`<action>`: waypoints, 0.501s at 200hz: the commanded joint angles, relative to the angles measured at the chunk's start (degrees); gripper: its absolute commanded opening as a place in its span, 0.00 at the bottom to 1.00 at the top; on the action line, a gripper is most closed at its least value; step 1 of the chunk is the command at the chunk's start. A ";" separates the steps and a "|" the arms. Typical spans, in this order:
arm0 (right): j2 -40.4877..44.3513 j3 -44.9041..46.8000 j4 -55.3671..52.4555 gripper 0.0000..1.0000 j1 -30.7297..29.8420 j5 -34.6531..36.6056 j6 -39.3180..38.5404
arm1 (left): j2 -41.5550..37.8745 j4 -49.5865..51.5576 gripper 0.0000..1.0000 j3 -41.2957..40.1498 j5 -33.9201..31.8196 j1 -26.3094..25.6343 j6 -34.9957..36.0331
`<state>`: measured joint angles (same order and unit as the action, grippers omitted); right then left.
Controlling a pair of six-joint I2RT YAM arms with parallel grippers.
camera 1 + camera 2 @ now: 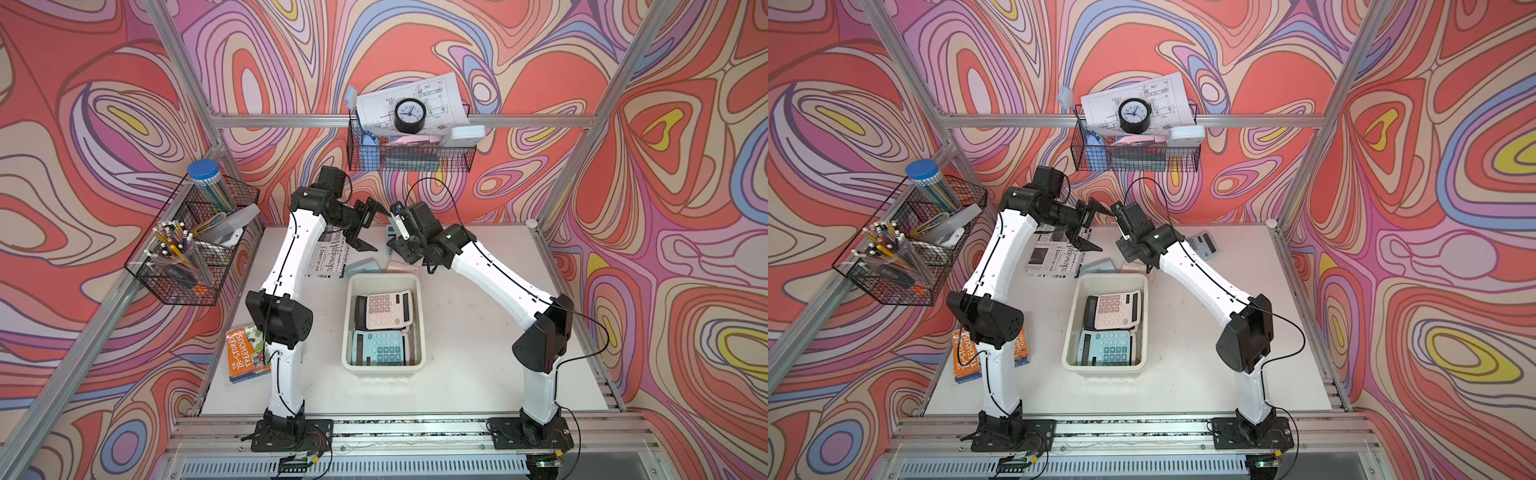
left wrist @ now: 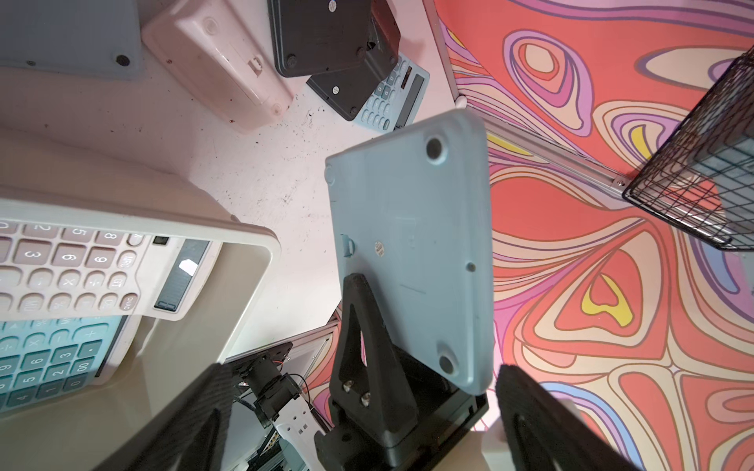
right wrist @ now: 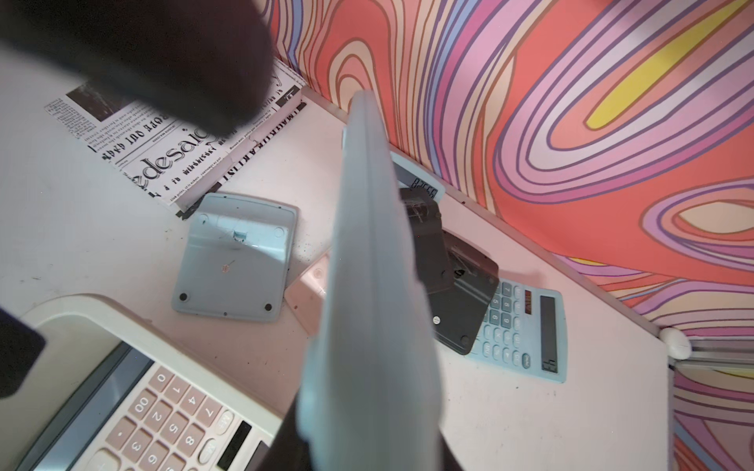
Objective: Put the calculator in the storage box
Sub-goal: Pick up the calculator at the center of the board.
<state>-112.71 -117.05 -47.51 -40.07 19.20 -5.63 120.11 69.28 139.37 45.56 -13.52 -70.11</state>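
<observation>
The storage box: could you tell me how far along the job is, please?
Done: a pink calculator and a teal calculator lie in the storage box. In hand: the right pincer grips a light-blue calculator upright, not yet over the box; the left pincer is open and empty. Left: several on the table, including a grey face-down calculator and a black calculator.

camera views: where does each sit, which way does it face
Both top views: overhead, looking down on left arm, right arm and the cream-white plastic storage box.
Left wrist: on left arm, faces the pale blue plastic calculator in the right gripper; own open fingers show.
Right wrist: looks along that calculator's edge; own finger barely shows.
Both wrist views share the box.
</observation>
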 commanded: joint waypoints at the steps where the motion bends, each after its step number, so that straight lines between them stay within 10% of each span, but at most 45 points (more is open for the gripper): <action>1: -1.06 -1.51 1.43 0.24 -3.02 2.65 -5.58 | 0.73 0.56 0.88 0.02 2.93 -0.46 0.76; 100: -1.45 0.92 2.15 0.24 -5.80 4.62 -6.79 | 0.27 1.19 0.69 -0.23 2.95 0.48 0.45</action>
<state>-113.43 -118.13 -45.89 -43.27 26.06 -10.46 120.62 71.57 139.33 46.54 -13.02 -69.93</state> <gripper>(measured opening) 0.260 0.688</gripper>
